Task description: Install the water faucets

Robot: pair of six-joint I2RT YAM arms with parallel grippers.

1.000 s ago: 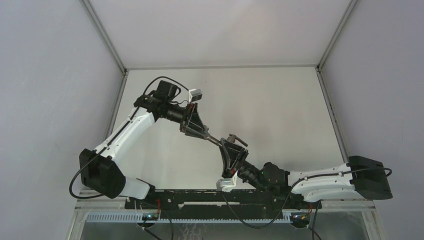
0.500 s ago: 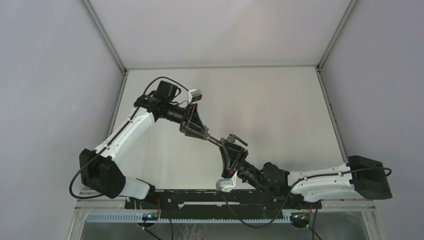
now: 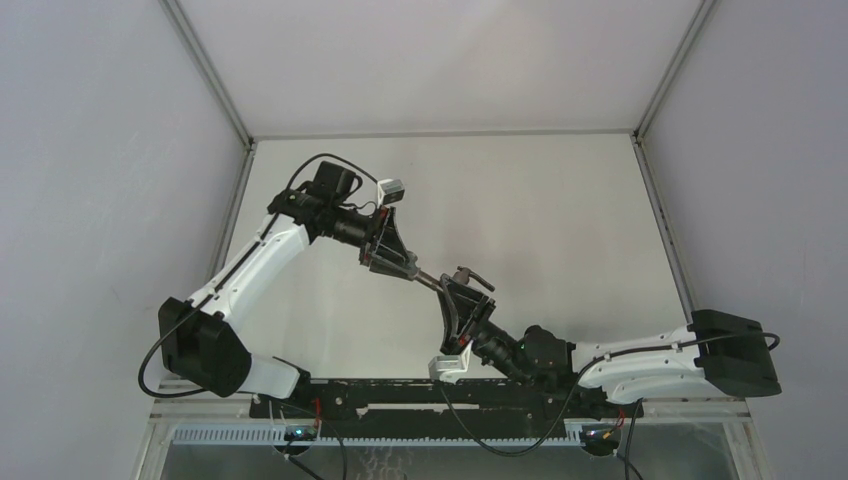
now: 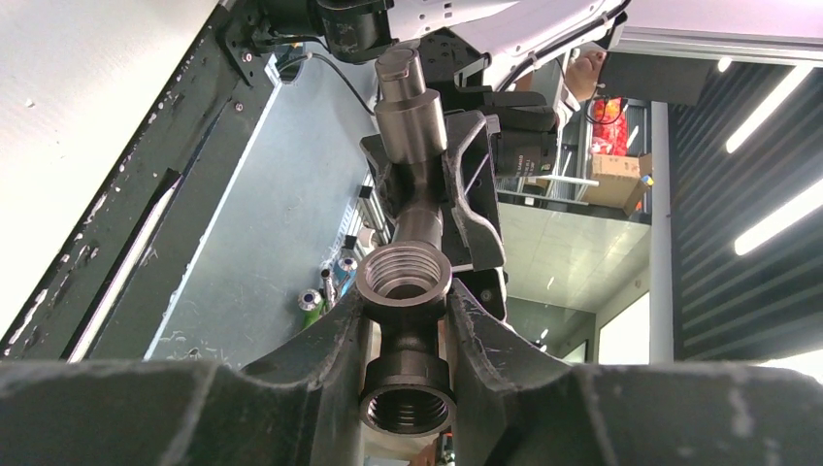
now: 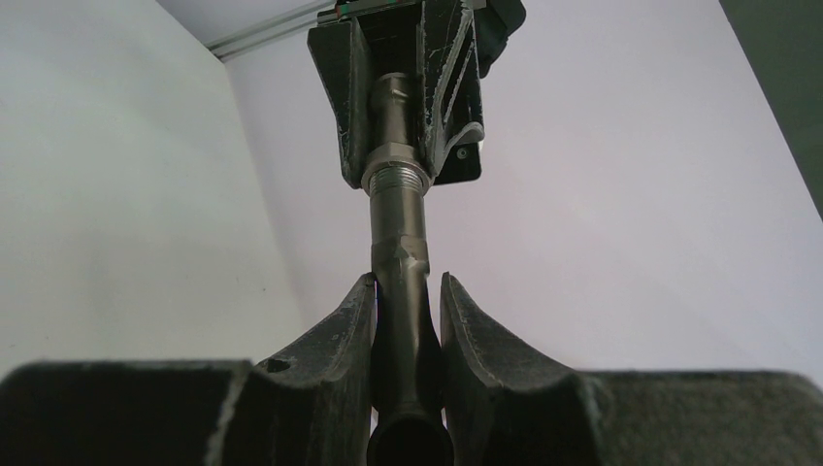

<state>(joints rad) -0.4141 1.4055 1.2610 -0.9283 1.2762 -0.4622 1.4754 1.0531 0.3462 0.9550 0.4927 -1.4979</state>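
Left claw (image 4: 407, 303) is clamped narrow on the stubby threaded fitting (image 4: 403, 275), pinched between its fingers. Right claw (image 5: 406, 286) grips the faucet stem (image 5: 398, 209), which runs straight out past its tips to the fitting. Can't tell how deep the thread sits. The lever handle (image 3: 471, 277) beside the right claw is tiny in the top view. The stem's near end is cut off in the right wrist view.

dull metal water faucets (image 5: 398, 209), scuffed matt black pincer fingers (image 5: 325, 379).

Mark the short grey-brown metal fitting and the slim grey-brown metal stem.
short grey-brown metal fitting (image 4: 408, 345), left wrist view, body below its upper threaded mouth.
slim grey-brown metal stem (image 5: 398, 238), right wrist view, bare shaft below the threaded collar.
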